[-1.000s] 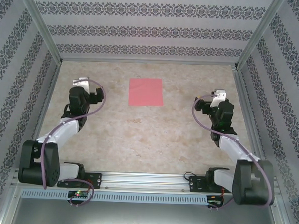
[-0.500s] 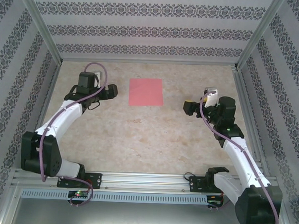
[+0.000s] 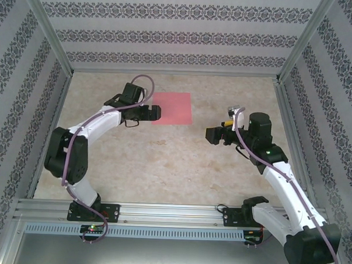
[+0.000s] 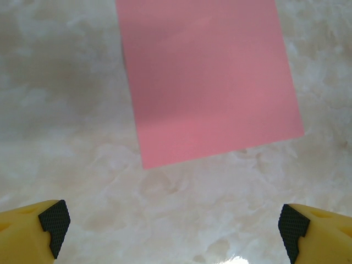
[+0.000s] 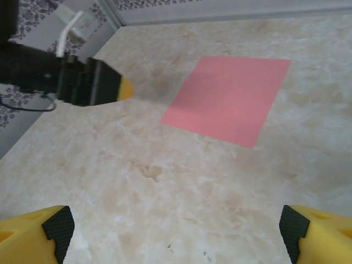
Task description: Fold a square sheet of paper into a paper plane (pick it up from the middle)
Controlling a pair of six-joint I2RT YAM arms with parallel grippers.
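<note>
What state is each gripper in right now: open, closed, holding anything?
Left gripper: open, empty, the square sheet of paper flat on the table ahead of it.
Right gripper: open, empty.

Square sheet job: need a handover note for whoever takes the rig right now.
Left pincer: open, holding nothing, at the left edge of the square sheet of paper, not touching it.
Right pincer: open, holding nothing, right of the sheet and nearer the bases, apart from it, pointing towards it.
Sheet: flat on the table, far centre, unfolded, no creases visible.
Done: no fold and no pickup yet; both arms are only positioned near the sheet.
Left: pick the sheet up from the middle, then make every fold of the plane.
</note>
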